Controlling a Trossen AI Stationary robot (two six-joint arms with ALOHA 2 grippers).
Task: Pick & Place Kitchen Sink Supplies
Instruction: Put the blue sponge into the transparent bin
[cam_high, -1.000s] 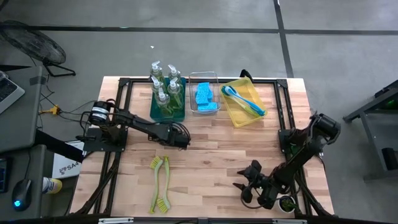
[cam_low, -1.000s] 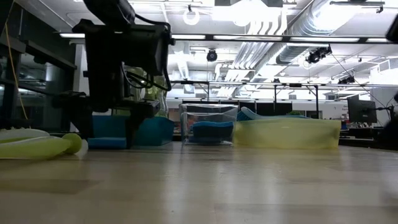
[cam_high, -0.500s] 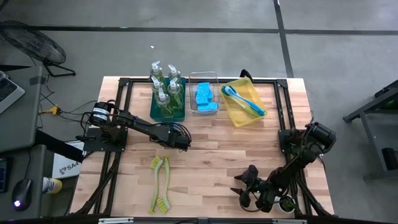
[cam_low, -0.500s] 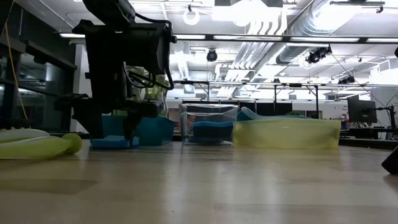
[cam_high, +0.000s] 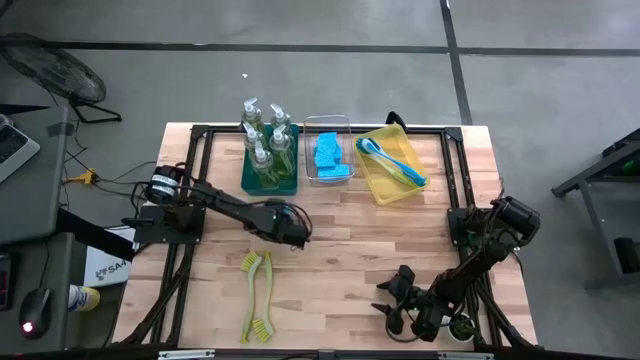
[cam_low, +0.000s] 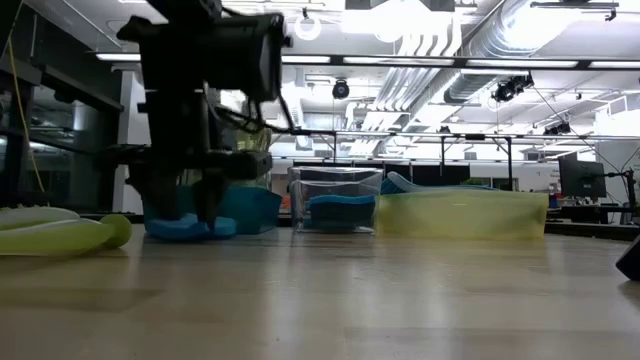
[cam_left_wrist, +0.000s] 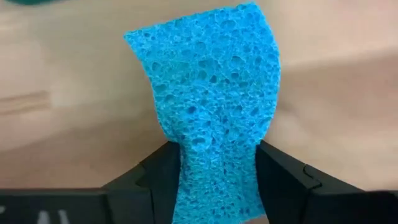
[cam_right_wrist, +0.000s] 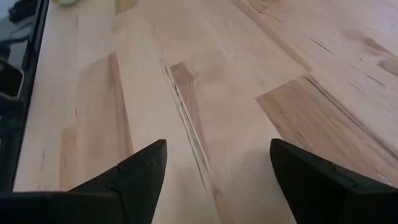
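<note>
The left gripper (cam_left_wrist: 217, 180) has just clenched onto the blue sponge (cam_left_wrist: 211, 118) mid-table, ready for lifting to the clear bin (cam_high: 329, 158); the right gripper (cam_right_wrist: 217, 180) waits spread at the near right.

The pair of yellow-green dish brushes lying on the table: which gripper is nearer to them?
Left. The left gripper sits just beyond the yellow-green dish brushes, pinching a blue sponge. The right gripper hangs open well off to their side, near the table's front right.

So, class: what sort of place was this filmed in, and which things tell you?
Probably a robotics lab or workshop, not a kitchen: a wooden table with robot arms clamped to it stands on a bare concrete floor, with exposed ceiling ducts overhead.
</note>
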